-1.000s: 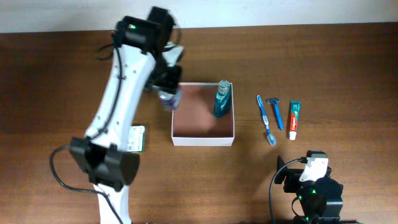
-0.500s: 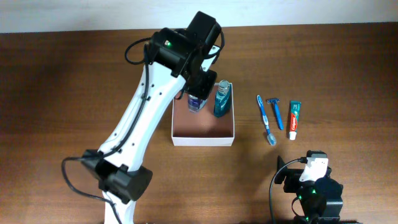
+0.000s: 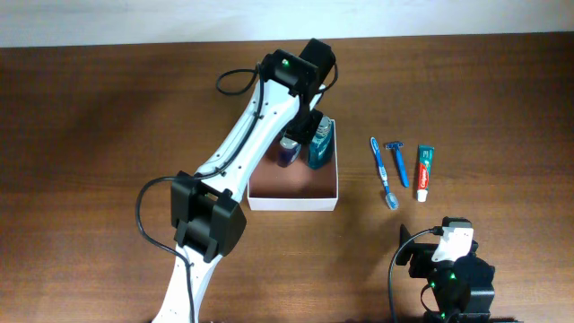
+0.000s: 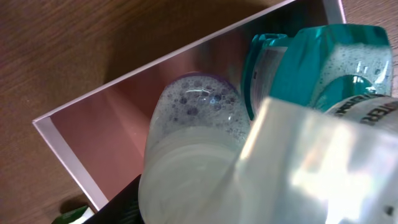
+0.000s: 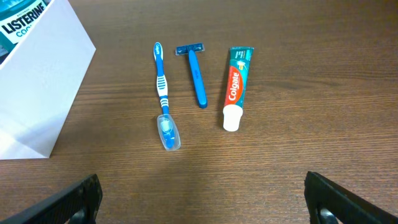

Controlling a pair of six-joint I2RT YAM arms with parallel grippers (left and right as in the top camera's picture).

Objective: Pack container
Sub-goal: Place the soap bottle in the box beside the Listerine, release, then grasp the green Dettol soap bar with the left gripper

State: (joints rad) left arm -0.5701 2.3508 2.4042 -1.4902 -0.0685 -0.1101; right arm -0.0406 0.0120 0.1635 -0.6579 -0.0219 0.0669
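The container [image 3: 292, 203] is a square white-walled box with a brownish-pink inside, at the table's middle. A teal mouthwash bottle [image 3: 320, 144] stands in its far right corner. My left gripper [image 3: 293, 142] is shut on a small clear bottle [image 3: 287, 153] with foamy liquid and holds it inside the container's far part, right beside the mouthwash bottle. The left wrist view shows the clear bottle [image 4: 193, 134], the mouthwash bottle [image 4: 329, 62] and the container wall [image 4: 62, 149]. My right gripper [image 5: 202, 199] is open and empty, low at the near right [image 3: 446, 247].
A blue toothbrush [image 3: 383, 170], a blue razor [image 3: 397, 162] and a toothpaste tube [image 3: 424, 170] lie in a row right of the container; they also show in the right wrist view [image 5: 163, 93]. A green-and-white packet's corner [image 4: 68, 216] peeks out left of the container.
My left arm has swung right with the small bottle, from the container's left edge to beside the mouthwash bottle. The right arm has not moved.
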